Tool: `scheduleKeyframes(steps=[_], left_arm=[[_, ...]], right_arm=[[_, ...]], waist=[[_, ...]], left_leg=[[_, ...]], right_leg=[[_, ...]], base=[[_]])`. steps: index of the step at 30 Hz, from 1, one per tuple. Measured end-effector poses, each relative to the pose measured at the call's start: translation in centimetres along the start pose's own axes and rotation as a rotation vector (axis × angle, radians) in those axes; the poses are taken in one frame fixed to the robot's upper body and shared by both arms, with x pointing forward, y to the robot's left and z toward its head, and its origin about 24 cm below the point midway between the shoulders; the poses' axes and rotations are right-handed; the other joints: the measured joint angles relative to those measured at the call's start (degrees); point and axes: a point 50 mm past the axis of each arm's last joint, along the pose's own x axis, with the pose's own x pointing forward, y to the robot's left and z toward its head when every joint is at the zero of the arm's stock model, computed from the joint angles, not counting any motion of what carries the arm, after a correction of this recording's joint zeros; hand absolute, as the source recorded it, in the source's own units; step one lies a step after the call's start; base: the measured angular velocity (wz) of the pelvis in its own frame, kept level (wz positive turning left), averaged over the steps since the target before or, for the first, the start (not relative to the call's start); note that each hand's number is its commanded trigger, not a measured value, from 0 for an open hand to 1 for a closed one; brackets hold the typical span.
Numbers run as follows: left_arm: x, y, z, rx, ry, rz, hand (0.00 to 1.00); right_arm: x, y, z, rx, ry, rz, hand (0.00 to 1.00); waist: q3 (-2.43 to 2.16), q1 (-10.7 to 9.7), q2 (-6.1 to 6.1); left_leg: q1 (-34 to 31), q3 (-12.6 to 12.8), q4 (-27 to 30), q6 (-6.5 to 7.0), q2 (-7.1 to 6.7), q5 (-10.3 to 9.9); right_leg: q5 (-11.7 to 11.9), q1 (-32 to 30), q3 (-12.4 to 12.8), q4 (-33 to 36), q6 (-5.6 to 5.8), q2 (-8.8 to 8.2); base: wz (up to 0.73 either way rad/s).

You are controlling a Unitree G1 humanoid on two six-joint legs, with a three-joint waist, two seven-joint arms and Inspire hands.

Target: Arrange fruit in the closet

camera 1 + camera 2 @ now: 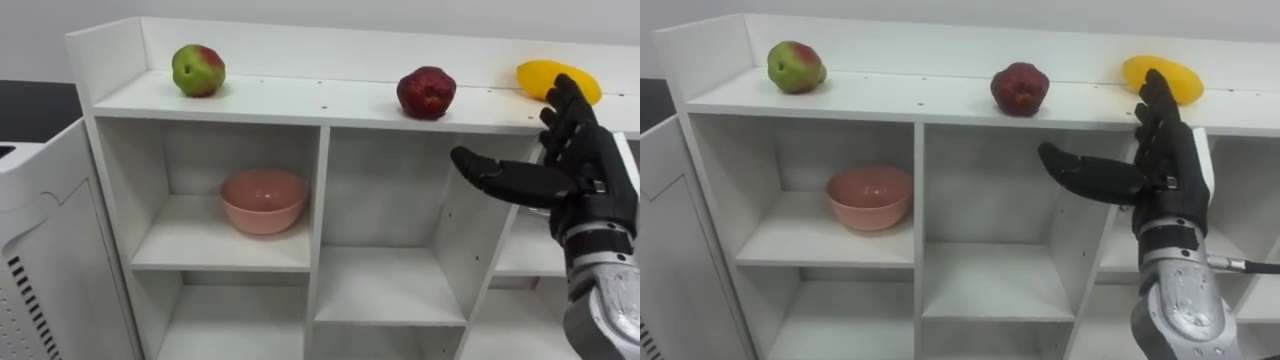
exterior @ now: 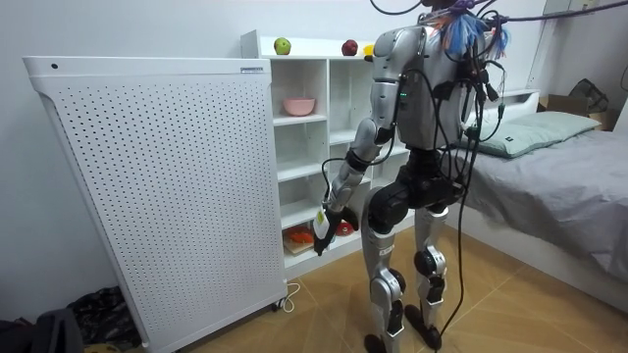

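Observation:
Three fruits lie on the top board of the white shelf unit [image 1: 300, 100]: a green-red apple [image 1: 198, 70] at the left, a dark red fruit [image 1: 426, 92] in the middle and a yellow fruit [image 1: 540, 74] at the right. My right hand [image 1: 588, 172] is raised just in front of and below the yellow fruit, open, fingers straight up and thumb pointing left, holding nothing. Its fingertips cover part of the yellow fruit. In the room view my left hand [image 2: 322, 227] hangs low beside the bottom compartments.
A pink bowl [image 1: 264, 200] sits in the upper left compartment. Something red and orange [image 2: 299, 236] lies in a bottom compartment. A white perforated cabinet [image 2: 157, 186] stands left of the shelf unit and a bed [image 2: 559, 167] at the room view's right.

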Motion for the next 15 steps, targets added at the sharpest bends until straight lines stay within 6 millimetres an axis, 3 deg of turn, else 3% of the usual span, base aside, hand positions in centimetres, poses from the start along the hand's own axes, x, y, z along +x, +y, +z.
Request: scheduleKeyframes(steps=[15], left_arm=[[0.08, 0.13, 0.60, 0.002, -0.005, 0.003, 0.00]], right_arm=[[0.22, 0.16, 0.32, 0.004, -0.009, -0.002, 0.00]], waist=[[-0.15, 0.0, 0.34]], left_leg=[[-0.5, -0.1, 0.0, 0.01, 0.04, 0.0]], right_leg=[[0.0, -0.8, -0.1, 0.7, -0.04, 0.01]], base=[[-0.01]])
